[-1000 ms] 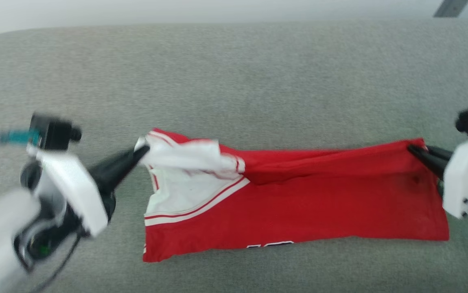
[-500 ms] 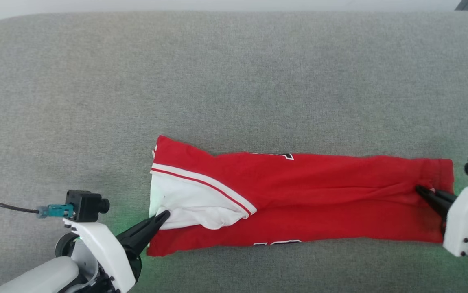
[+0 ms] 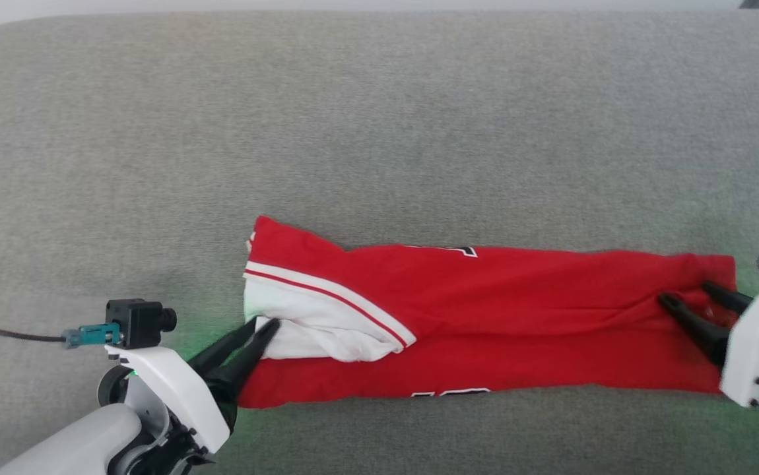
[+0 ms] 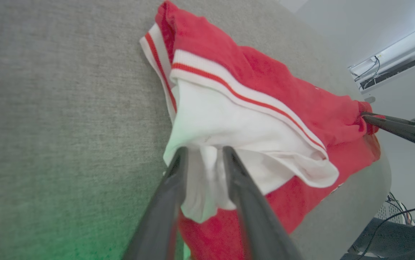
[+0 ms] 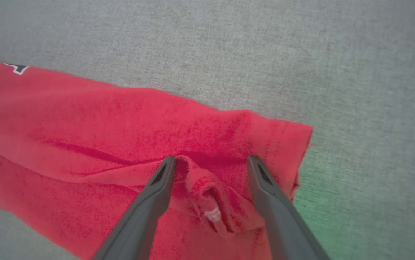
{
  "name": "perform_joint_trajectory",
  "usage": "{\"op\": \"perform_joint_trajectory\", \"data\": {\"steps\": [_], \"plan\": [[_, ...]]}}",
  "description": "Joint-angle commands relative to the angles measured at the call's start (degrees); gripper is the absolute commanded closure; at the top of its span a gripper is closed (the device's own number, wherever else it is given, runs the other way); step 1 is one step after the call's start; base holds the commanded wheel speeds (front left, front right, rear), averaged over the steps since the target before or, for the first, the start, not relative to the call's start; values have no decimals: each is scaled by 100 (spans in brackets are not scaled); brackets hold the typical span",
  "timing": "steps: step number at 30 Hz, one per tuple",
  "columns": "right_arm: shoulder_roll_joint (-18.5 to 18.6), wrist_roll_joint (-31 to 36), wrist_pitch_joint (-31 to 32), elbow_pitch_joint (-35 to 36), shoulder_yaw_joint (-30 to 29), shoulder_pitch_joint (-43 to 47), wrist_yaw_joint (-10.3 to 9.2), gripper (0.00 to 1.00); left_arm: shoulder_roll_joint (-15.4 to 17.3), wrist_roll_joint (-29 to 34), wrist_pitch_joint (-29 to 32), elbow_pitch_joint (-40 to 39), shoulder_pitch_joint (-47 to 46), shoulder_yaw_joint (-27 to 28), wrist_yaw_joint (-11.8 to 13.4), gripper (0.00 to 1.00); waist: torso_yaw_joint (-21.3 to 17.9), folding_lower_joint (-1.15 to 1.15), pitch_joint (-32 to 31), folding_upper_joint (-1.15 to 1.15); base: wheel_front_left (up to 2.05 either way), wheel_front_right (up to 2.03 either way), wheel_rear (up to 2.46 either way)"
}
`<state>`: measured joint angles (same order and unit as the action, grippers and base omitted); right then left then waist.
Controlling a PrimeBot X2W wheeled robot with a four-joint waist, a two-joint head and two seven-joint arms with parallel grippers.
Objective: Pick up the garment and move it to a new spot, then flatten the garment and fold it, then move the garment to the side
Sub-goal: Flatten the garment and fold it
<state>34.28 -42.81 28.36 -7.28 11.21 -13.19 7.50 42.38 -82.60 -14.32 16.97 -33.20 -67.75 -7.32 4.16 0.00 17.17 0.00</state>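
Note:
The garment [image 3: 498, 310] lies on the grey cushion as a long red strip folded lengthwise, its white sleeve [image 3: 313, 330] at the left end. My left gripper [image 3: 263, 322] is at that sleeve with its fingers slightly parted. In the left wrist view the left gripper [image 4: 204, 150] has loose white sleeve cloth [image 4: 229, 126] between its jaws. My right gripper [image 3: 686, 292] stands open at the right end of the garment. The right wrist view shows the right gripper [image 5: 211, 159] straddling a bunched red fold [image 5: 207, 187] near the hem corner. Black white-outlined lettering [image 3: 449, 251] peeks out at the strip's far edge.
The grey cushioned surface [image 3: 379, 132] spreads wide behind and to both sides of the garment. Its rounded edge [image 4: 384, 169] drops off beyond the garment in the left wrist view, with cables [image 4: 406, 209] below. A cabled camera [image 3: 135, 322] sits on my left wrist.
Both grippers brought the garment's lifted far edge over toward me and laid it down, folding the strip. Since then both have parted their jaws and let go of the cloth.

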Motion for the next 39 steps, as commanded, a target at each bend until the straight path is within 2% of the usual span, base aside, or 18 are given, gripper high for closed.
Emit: {"op": "perform_joint_trajectory", "data": {"steps": [1,2,6,10,11,12,19,26,27,28,29,30,31,39], "plan": [[58,-39,56,45,-176,169,-3,0,-67,56,-68,-42,183,219,-17,0,116,0,-85,0,0,0,0],[81,-44,90,47,-281,252,-3,0,-112,121,-90,-71,272,340,-18,0,168,0,-108,0,0,0,0],[55,-56,232,-105,-767,578,-3,0,-536,593,-87,-102,878,1526,-18,0,426,0,-195,0,0,0,0],[-9,144,325,-481,-1157,841,-5,0,-1096,1593,-90,97,1520,2587,-17,0,677,0,-261,0,0,0,0],[-9,144,325,-481,-1157,841,-5,0,-1096,1593,-90,97,1520,2587,-17,0,677,0,-261,0,0,0,0],[-87,103,349,-552,-1212,881,-5,0,-1270,1841,-90,168,1666,2841,-18,0,730,0,-276,0,0,0,0],[-417,48,610,-833,-1269,1009,5,0,-2095,3944,-91,316,2402,4288,-18,0,935,0,-391,0,0,0,0],[-587,-22,878,-964,-1243,1082,18,0,-2775,6329,-91,-412,2955,5628,-17,0,953,0,-476,0,0,0,0],[-599,-9,906,-984,-1244,1080,18,19,-2858,6555,-91,-517,3034,5755,-17,0,947,0,-483,0,0,0,0],[-616,-3,936,-1001,-1243,1064,18,47,-2932,6714,-91,-627,3102,5802,-18,0,934,0,-485,0,0,0,0],[-633,-8,948,-1020,-1246,1043,18,57,-2987,6843,-92,-718,3146,5840,-18,0,923,0,-488,0,0,0,0],[-644,-6,966,-1036,-1253,1015,17,76,-3017,6936,-92,-776,3175,5888,-17,0,917,0,-493,0,0,0,0],[-661,-10,963,-1045,-1275,984,17,100,-3028,7020,-92,-836,3203,5875,-10,0,907,0,-495,0,0,0,0],[-590,8,759,-1086,-1617,694,-14,100,-3122,7073,-92,-1138,3272,5999,-9,0,781,0,-507,0,0,0,0]]}}
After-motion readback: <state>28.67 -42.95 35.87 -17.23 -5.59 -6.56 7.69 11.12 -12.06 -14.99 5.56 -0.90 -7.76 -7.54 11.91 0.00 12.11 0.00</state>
